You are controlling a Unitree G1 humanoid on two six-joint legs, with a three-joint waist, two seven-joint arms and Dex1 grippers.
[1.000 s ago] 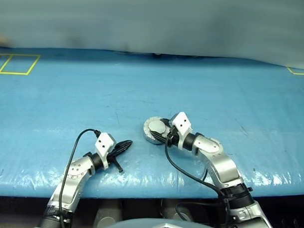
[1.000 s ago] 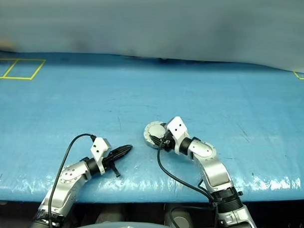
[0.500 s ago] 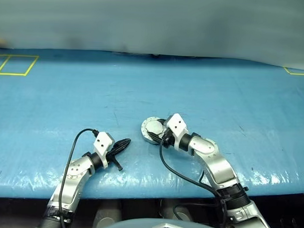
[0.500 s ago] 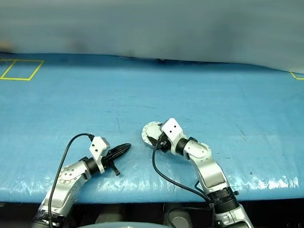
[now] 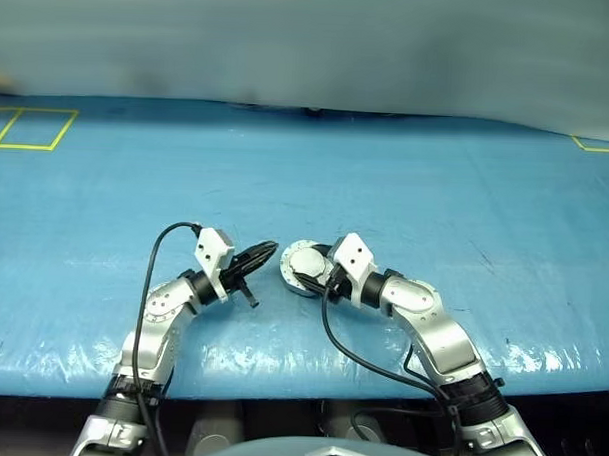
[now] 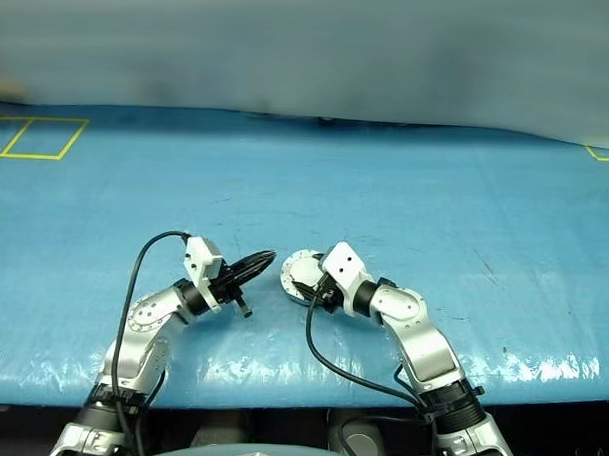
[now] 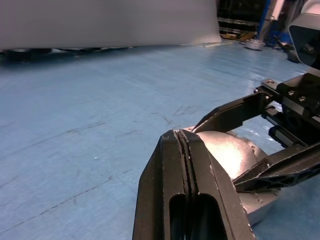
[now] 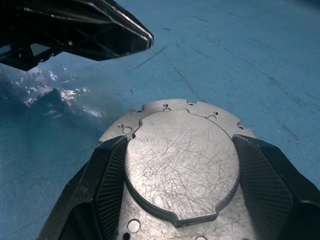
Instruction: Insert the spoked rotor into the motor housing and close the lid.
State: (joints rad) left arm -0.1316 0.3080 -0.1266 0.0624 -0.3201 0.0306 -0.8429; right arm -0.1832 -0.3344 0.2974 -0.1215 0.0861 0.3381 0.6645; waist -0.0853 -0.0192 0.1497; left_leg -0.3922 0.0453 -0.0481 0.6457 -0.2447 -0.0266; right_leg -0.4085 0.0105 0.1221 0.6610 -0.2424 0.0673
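The right gripper [image 6: 305, 284] clamps the lid [image 8: 182, 162]; the closed left gripper [image 5: 268, 250] (empty) could knock it loose on the bench [image 5: 436, 193].

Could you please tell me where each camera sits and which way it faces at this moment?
Head stereo pair: looks forward and down over the blue table; both arms in view.
Left wrist: looks along the shut left gripper at the motor housing.
Right wrist: looks down on the housing between the right gripper fingers.
Shared: all views show the housing.
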